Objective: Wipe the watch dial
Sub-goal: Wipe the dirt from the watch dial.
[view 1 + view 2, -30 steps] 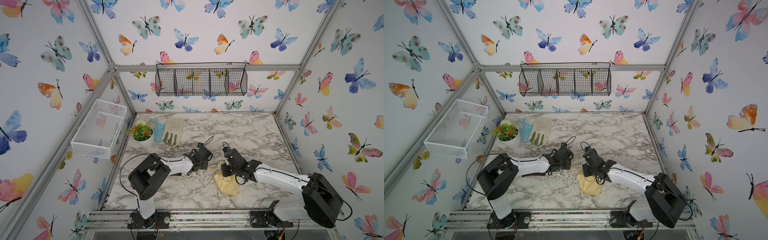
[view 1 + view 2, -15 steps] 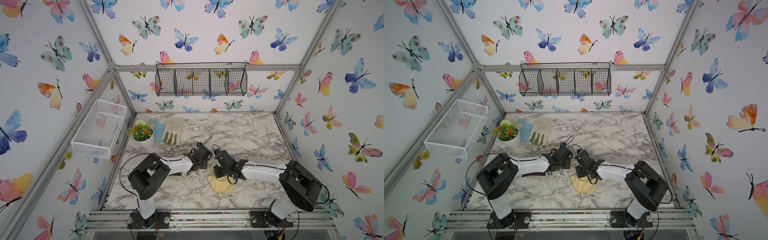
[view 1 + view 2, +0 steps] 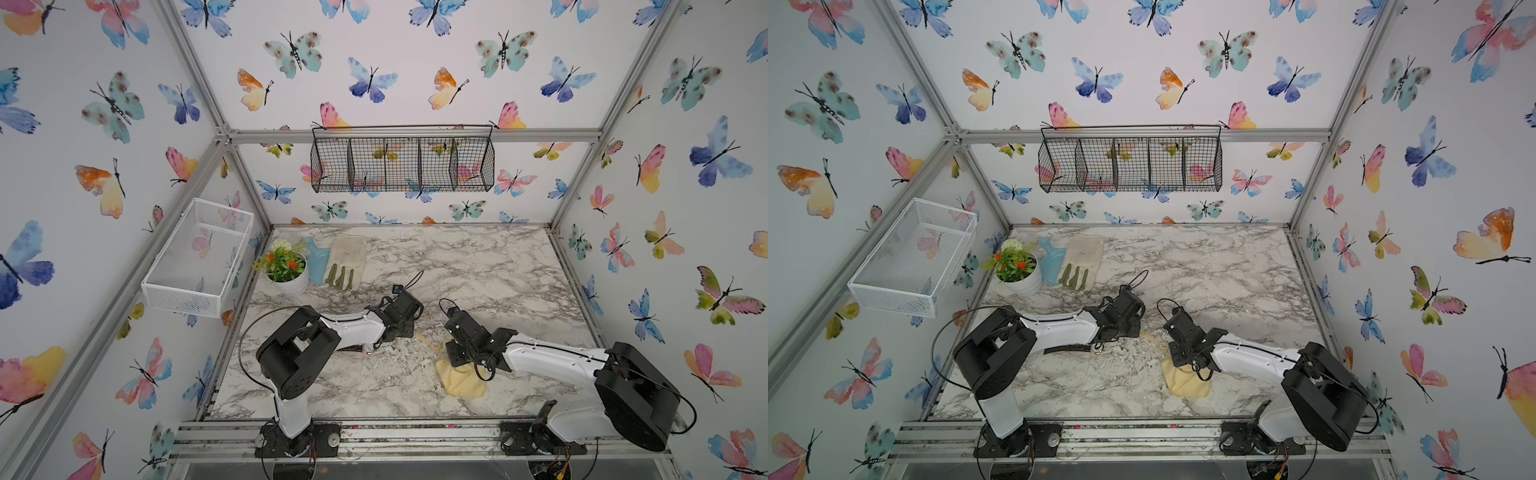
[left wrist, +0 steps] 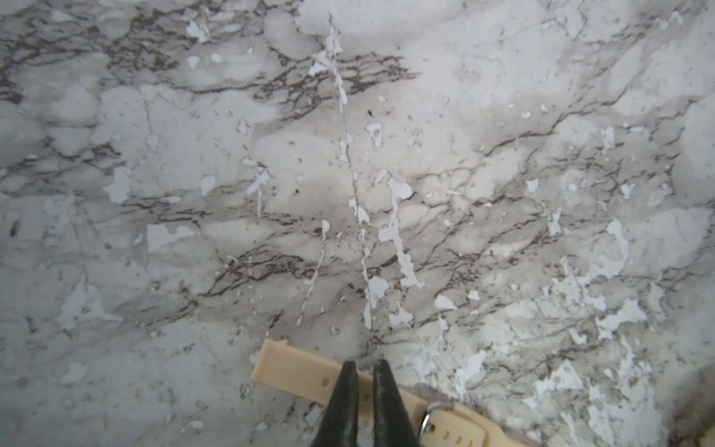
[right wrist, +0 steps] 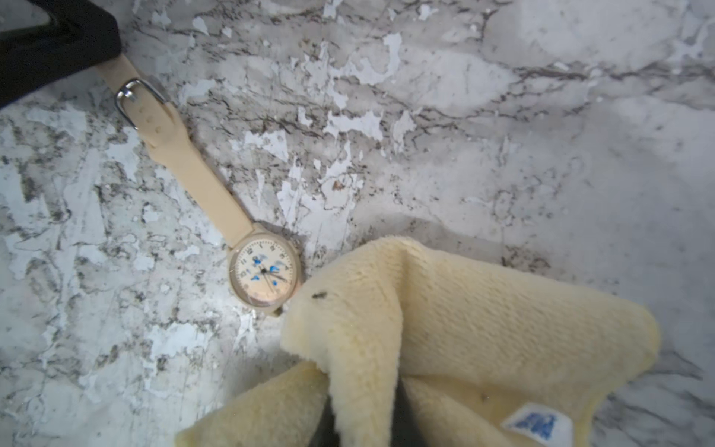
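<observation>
Cream watch [image 5: 216,201], flat on marble surface [image 5: 503,135], dial [image 5: 265,276] up and uncovered, strap [image 4: 294,371] pinned, not pinched, beneath nearly closed left gripper [image 4: 365,371], likely against sliding; yellow cloth [image 5: 464,329] clamped in fully closed right gripper [image 5: 363,422], fold at dial's edge, ready for wiping.

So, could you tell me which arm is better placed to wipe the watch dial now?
Right. The right gripper is shut on the yellow cloth, whose edge lies just beside the dial. The left gripper sits with nearly closed tips on the strap, carrying no cloth, so it likely suits steadying.
</observation>
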